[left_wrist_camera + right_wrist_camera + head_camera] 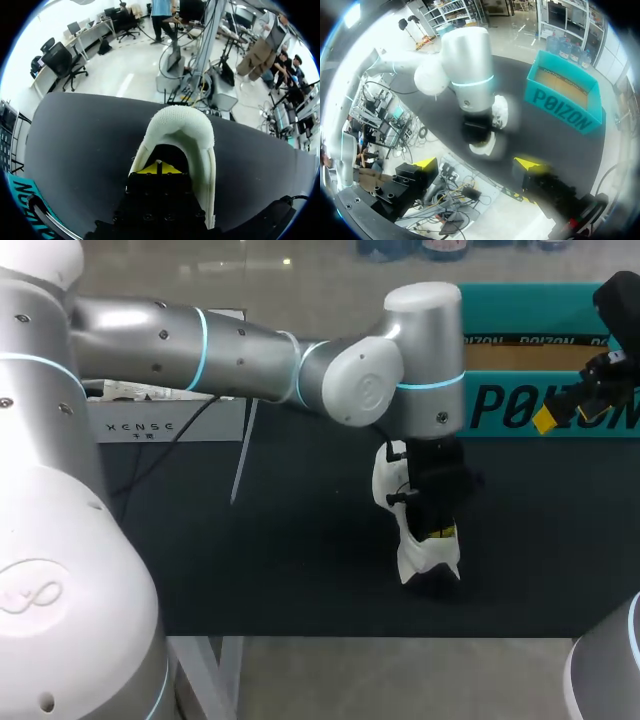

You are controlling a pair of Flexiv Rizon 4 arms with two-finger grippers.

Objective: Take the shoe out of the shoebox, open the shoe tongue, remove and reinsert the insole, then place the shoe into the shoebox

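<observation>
Right now your left gripper (159, 168) is sunk into the mouth of the shoe (180, 125), its yellow tips drawn together so that only a thin dark line shows between them. What they pinch, if anything, is hidden beneath the fingers, so you cannot say whether it is the insole, the tongue or nothing at all.

The shoe is out of the shoebox (520, 310) and on the black table (250, 560), in front of the box and well apart from it. It lies flat on its sole, with its opening up. I judge that it rests there by itself, with your left gripper reaching into it. A shoe lying flat on its sole gives the fingers a straight path down the opening toward the insole.

Your right gripper (476, 163) hangs up beside the shoebox, well apart from the shoe, with its tips spread wide and nothing between them. My guess is that it is parked clear of the work, ready to steady the shoe if needed.

The head view gives you the shoe's place relative to the box, but the left wrist blocks the opening. The left wrist view looks straight into that opening and shows the white rim curving round ahead of the tips. The right wrist view shows both right fingertips; so does the head view.
</observation>
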